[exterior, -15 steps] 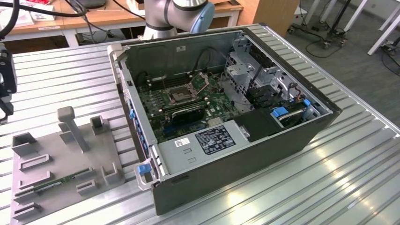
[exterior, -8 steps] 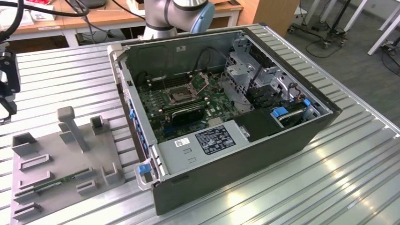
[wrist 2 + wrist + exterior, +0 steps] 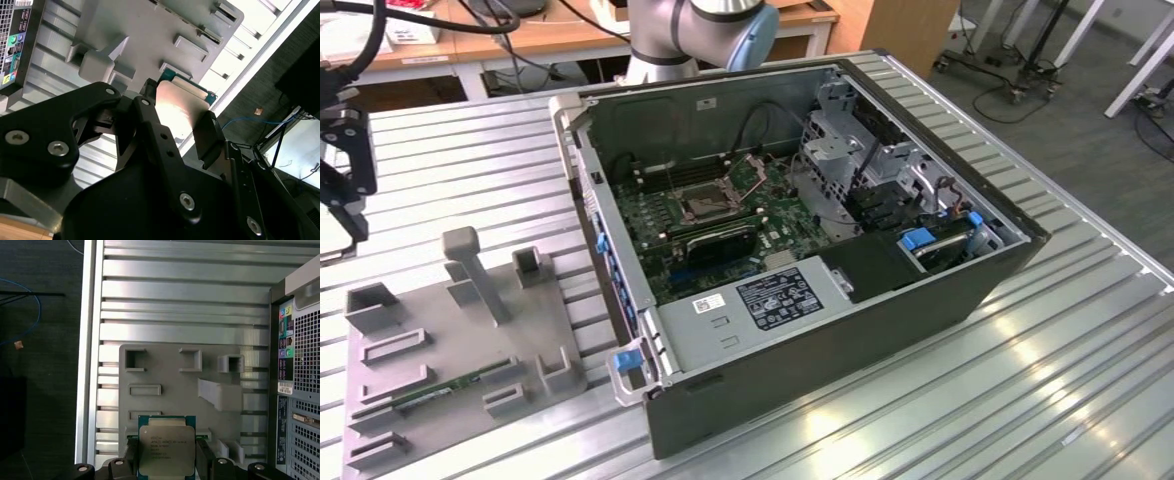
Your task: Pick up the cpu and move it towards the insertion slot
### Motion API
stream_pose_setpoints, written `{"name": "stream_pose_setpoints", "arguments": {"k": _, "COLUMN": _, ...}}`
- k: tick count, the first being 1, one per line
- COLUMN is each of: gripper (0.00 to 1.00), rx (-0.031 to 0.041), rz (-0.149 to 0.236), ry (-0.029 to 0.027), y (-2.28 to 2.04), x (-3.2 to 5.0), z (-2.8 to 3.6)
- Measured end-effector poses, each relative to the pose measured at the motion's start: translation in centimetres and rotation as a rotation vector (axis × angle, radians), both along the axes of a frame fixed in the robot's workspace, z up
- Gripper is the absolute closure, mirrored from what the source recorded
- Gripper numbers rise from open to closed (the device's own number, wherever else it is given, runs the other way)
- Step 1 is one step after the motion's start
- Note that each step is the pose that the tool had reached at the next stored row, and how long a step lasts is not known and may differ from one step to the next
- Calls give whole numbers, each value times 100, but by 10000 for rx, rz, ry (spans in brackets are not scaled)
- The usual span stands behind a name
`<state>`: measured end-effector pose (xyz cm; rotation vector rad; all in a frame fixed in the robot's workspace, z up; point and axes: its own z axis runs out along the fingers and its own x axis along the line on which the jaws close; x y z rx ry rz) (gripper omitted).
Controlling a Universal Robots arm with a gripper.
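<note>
The cpu [image 3: 166, 447] is a flat square chip with a silvery top and a green rim, and my gripper [image 3: 166, 462] is shut on it, one black finger on each side. In the second wrist view the cpu [image 3: 181, 106] shows edge-on between the fingers of the gripper [image 3: 180, 120]. It hangs above the grey fixture plate [image 3: 170, 380]. In the exterior view the gripper [image 3: 339, 215] is at the far left, well above the table. The insertion slot [image 3: 707, 200], a square socket with a metal frame, lies on the green board inside the open computer case [image 3: 961, 290], far to the exterior view's right of the gripper.
The grey fixture plate [image 3: 454, 340] carries upright posts, rectangular recesses and a thin green memory stick [image 3: 447, 390]. The case's walls stand between the plate and the board. The ribbed metal table [image 3: 1067, 400] spreads around both. A dark floor [image 3: 40, 365] lies past the table's edge.
</note>
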<state>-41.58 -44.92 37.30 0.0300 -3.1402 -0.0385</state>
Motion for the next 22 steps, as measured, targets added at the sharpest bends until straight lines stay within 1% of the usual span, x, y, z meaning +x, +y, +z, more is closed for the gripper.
{"name": "stream_pose_setpoints", "arguments": {"k": 22, "gripper": 46, "rx": 0, "rz": 0, "ry": -1, "y": 0, "x": 264, "z": 0}}
